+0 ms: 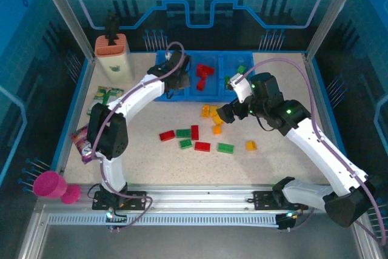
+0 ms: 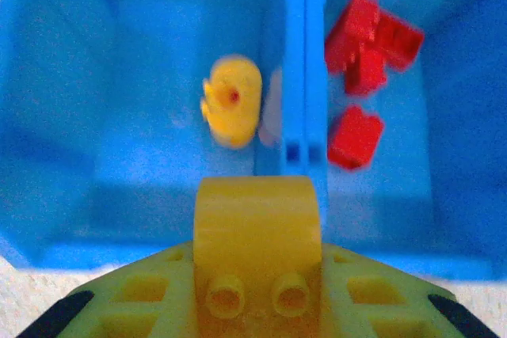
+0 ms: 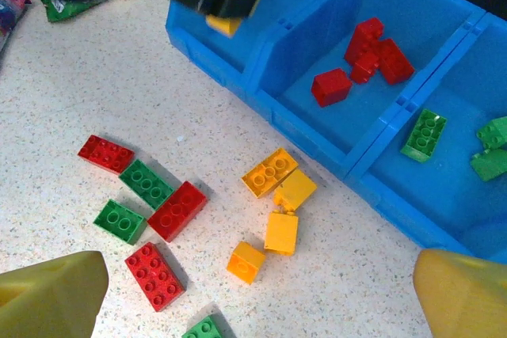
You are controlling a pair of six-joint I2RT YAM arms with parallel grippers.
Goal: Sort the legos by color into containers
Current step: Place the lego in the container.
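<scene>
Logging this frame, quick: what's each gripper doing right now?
Left gripper: shut, holding a yellow brick.
Right gripper: open, empty.

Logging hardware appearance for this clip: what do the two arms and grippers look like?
The left arm and right arm have white tubular links, black joint housings and black bases. A mauve cable loops along each. A green light glows on the right arm. The left gripper and right gripper have black bodies; their fingers are yellow.

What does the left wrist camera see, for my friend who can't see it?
A yellow brick sits in the left gripper over the blue tray, where another yellow piece lies; red bricks sit in the next compartment.
</scene>
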